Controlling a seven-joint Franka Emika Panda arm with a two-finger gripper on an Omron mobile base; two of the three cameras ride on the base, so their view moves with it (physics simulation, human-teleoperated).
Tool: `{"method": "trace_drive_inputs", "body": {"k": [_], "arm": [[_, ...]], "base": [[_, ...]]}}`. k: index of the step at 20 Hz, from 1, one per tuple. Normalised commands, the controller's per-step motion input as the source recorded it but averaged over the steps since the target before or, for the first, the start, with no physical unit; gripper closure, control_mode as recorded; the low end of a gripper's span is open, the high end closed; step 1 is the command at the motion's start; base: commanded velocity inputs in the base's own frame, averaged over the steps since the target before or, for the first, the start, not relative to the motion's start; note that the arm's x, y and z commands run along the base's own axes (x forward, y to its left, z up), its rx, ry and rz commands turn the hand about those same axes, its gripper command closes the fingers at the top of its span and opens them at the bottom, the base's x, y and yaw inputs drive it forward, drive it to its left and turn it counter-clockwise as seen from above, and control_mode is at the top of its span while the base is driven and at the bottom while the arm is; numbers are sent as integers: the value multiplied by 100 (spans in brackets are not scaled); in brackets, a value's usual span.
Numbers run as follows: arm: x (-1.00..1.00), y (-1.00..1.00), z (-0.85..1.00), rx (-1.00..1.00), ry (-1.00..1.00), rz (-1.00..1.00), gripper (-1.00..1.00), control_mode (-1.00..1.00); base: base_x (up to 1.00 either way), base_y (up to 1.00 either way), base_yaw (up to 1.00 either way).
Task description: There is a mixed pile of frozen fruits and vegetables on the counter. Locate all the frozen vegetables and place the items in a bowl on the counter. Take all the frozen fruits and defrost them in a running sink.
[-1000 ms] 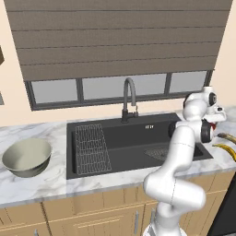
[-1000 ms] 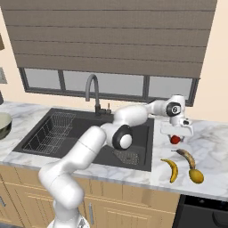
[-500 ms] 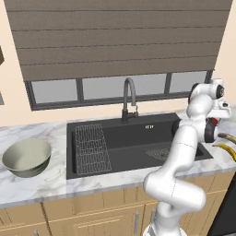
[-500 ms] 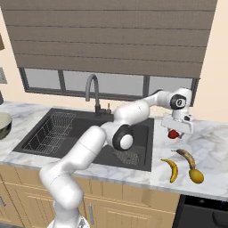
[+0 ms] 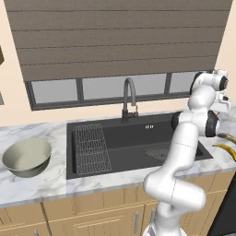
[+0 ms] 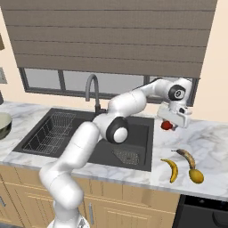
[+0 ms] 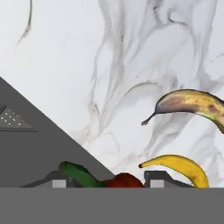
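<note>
My gripper (image 6: 170, 123) hangs above the counter (image 6: 209, 133) just right of the sink (image 6: 133, 133), shut on the bright red vegetable (image 6: 166, 125). The hand view has that red piece (image 7: 124, 180) with its green stem between my fingertips (image 7: 155, 178). Two curved yellow bananas (image 6: 172, 170) (image 6: 185, 156) and a yellow-orange round piece (image 6: 196, 176) lie on the marble below and nearer the front edge. The bananas (image 7: 183, 165) (image 7: 192, 103) also appear below the hand. The grey-beige bowl (image 5: 26, 156) stands left of the sink.
A wire rack (image 5: 90, 147) lies in the left part of the black basin, with a drain strainer (image 6: 127, 156) in the floor. The dark gooseneck tap (image 5: 129, 94) rises behind it. A window with a blind runs along the back wall.
The arm has risen and swung slightly left, lifting the red vegetable off the counter. The bananas and the yellow-orange piece have stayed put.
</note>
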Motion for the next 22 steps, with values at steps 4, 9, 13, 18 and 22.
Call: {"method": "trace_drive_inputs", "body": {"k": [4, 9, 13, 18, 22], "arm": [[-62, 71, 19, -12, -32, -6, 100, -100], [-67, 73, 13, -12, -30, -5, 100, -100], [-50, 79, 18, -16, -19, -3, 100, -100], [-28, 86, 30, -21, -4, -2, 100, -100], [-19, 91, 41, -21, 0, -1, 100, -100]], "base": [[0, 0, 0], [0, 0, 0], [0, 0, 0], [0, 0, 0], [0, 0, 0]]}}
